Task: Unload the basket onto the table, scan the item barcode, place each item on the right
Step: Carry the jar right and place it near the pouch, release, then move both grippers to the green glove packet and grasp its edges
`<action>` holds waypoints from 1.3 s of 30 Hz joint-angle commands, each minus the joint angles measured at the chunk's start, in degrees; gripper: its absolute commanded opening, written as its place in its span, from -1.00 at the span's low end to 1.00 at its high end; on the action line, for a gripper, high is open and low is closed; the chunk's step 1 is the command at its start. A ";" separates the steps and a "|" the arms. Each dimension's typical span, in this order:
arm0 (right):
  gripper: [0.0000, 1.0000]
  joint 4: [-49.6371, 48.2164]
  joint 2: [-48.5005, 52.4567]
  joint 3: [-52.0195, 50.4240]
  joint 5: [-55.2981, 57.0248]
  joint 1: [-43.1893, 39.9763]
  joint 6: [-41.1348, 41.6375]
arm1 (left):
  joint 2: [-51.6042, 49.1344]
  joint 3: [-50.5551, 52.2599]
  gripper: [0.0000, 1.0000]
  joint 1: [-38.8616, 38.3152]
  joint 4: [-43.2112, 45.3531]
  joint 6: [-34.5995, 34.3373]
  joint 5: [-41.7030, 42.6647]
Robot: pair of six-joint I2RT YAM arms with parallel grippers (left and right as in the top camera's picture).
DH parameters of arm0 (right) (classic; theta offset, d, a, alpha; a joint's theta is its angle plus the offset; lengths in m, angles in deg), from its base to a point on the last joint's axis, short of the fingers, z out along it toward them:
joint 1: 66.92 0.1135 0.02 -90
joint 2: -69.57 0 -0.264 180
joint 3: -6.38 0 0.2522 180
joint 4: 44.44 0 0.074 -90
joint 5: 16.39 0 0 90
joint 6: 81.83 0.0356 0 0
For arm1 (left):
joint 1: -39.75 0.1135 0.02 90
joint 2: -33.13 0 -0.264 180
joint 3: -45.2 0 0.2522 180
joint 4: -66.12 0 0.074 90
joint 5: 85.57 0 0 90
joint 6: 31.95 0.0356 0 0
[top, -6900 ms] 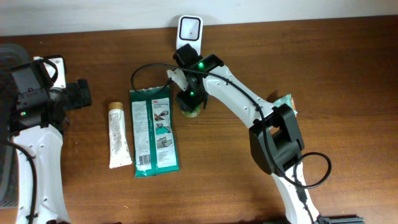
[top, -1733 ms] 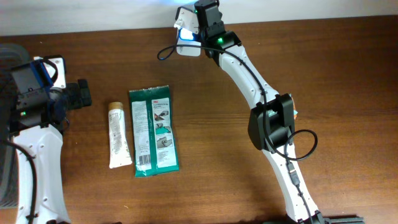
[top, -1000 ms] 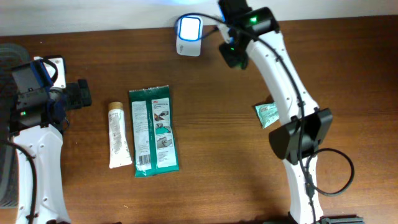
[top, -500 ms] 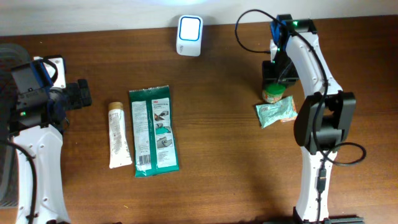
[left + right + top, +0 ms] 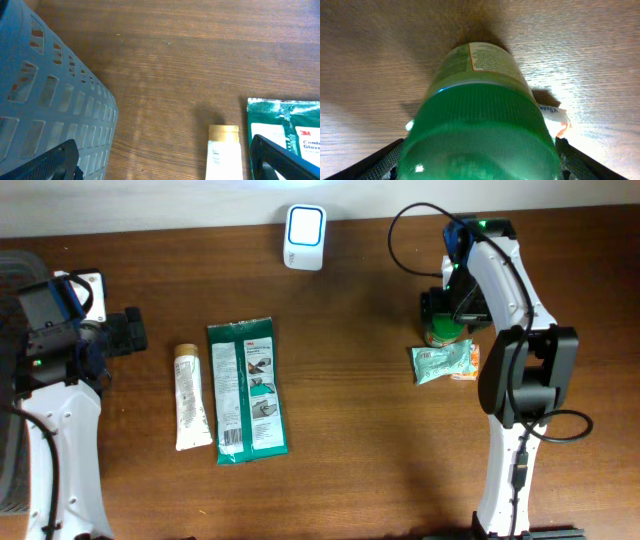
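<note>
Brown wooden table [image 5: 350, 430]. Green-lidded round jar [image 5: 480, 100] stands upright at upper right of the overhead frame, just beside a teal foil packet [image 5: 440, 363], well apart from the white barcode scanner [image 5: 304, 224] at top centre. Right gripper [image 5: 480, 157] straddles the jar, jaws apart. Left gripper [image 5: 167, 157] is spread wide, holding nothing.

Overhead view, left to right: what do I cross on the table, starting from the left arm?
Left end effector → tube → green packet → scanner → jar. The pouch overlaps the jar, so I leave it unplaced.
</note>
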 commanded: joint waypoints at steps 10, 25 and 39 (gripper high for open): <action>0.83 12.96 -1.16 22.32 -18.60 7.82 -4.22 | 0.79 -0.76 0.98 0.22 0.11 0.31 -0.20; 0.83 6.78 5.55 21.90 -18.62 25.53 -1.20 | 0.79 -0.76 0.98 0.22 0.11 0.31 -0.20; 0.78 3.87 10.12 18.10 -18.62 27.17 -1.27 | 0.79 -0.76 0.98 0.20 -0.50 -2.75 21.07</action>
